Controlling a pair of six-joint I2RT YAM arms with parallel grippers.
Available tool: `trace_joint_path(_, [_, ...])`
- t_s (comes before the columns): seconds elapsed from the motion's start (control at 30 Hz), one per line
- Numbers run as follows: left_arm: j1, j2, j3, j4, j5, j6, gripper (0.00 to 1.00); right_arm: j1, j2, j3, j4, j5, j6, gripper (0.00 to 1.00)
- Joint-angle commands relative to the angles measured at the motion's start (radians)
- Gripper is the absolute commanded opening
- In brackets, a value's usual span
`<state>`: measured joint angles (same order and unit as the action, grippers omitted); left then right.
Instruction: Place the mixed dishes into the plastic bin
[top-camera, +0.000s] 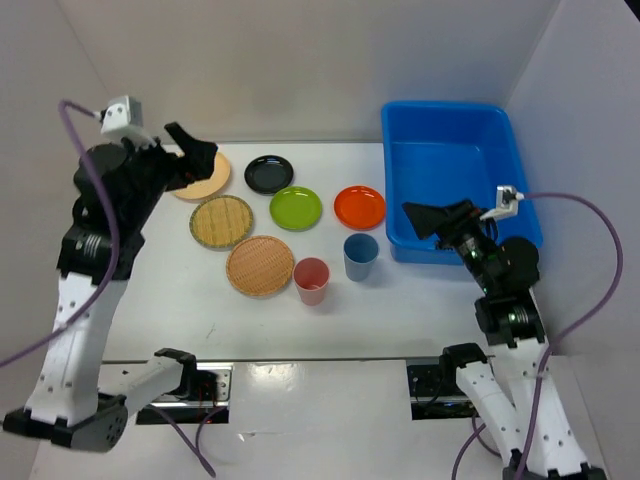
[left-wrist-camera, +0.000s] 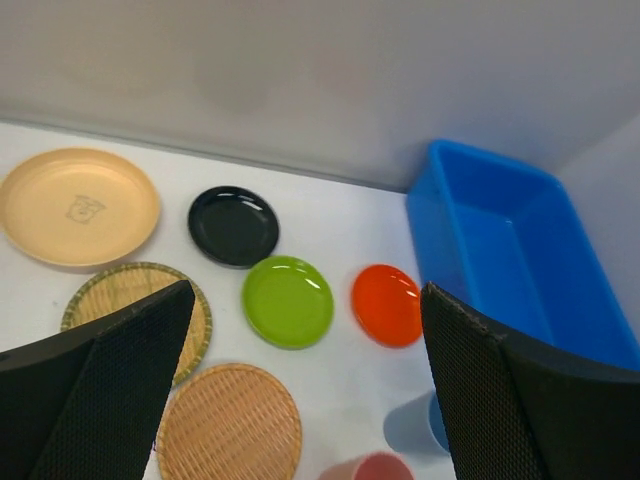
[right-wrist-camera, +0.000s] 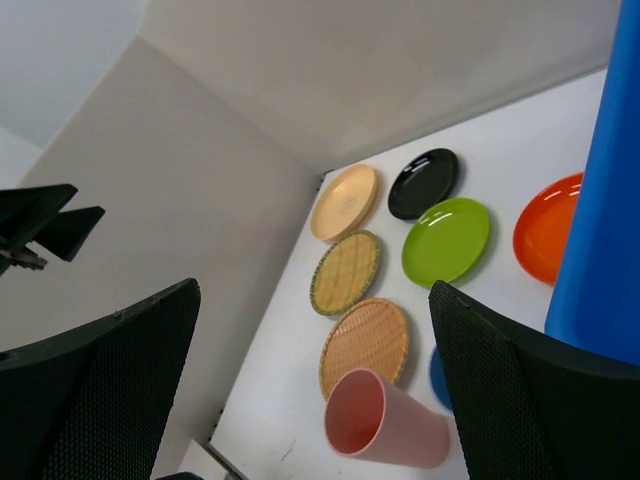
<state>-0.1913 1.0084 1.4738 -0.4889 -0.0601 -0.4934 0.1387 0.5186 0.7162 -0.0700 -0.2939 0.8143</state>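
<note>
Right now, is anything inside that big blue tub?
The blue tub shows only bare floor, nothing in it. The right claw covers its near left corner from above, so that patch is unseen.

- The left arm (top-camera: 75, 310) is showing white link shells and black joint housings.
- The right arm (top-camera: 520, 400) is wearing the same white and black.
- A purple cable (top-camera: 64, 105) is trailing along each arm.
- The left gripper (left-wrist-camera: 307, 288) is showing black fingers (left-wrist-camera: 100, 400) with mesh-textured pads.
- A small white camera box (top-camera: 122, 115) is capping the left wrist.

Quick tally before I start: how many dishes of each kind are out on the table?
Plates: 4
Trays: 2
Cups: 2
Total: 8
</note>
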Motion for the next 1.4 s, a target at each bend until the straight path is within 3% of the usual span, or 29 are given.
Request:
trace_joint_path(0.0, [0.031, 0.193, 0.092, 0.036, -0.137, 0.033, 1.0, -0.002, 0.147, 0.122, 0.038, -0.014, -0.079, 1.0])
trace_joint_path(0.3, [0.225, 0.712, 0.229, 0.112, -0.22, -0.068, 1.0, 0.007, 0.388, 0.314, 0.013, 0.002, -0.159, 1.0])
trace_joint_path(0.57, [0.316, 0.809, 0.115, 0.305, -0.265, -0.059, 1.0, 0.016, 0.501, 0.416, -0.033, 0.036, -0.237, 1.0])
trace_joint_path(0.8, [0.351, 0.89, 0.075, 0.43, -0.262, -0.168, 1.0, 0.067, 0.61, 0.448, 0.007, 0.012, -0.288, 1.0])
trace_joint_path(0.93, [0.351, 0.961, 0.075, 0.441, -0.294, -0.215, 1.0, 0.105, 0.61, 0.457, 0.03, 0.085, -0.317, 1.0])
trace_joint_path(1.37, [0.424, 1.098, 0.095, 0.438, -0.294, -0.218, 0.97, 0.134, 0.61, 0.447, 0.055, 0.095, -0.326, 1.0])
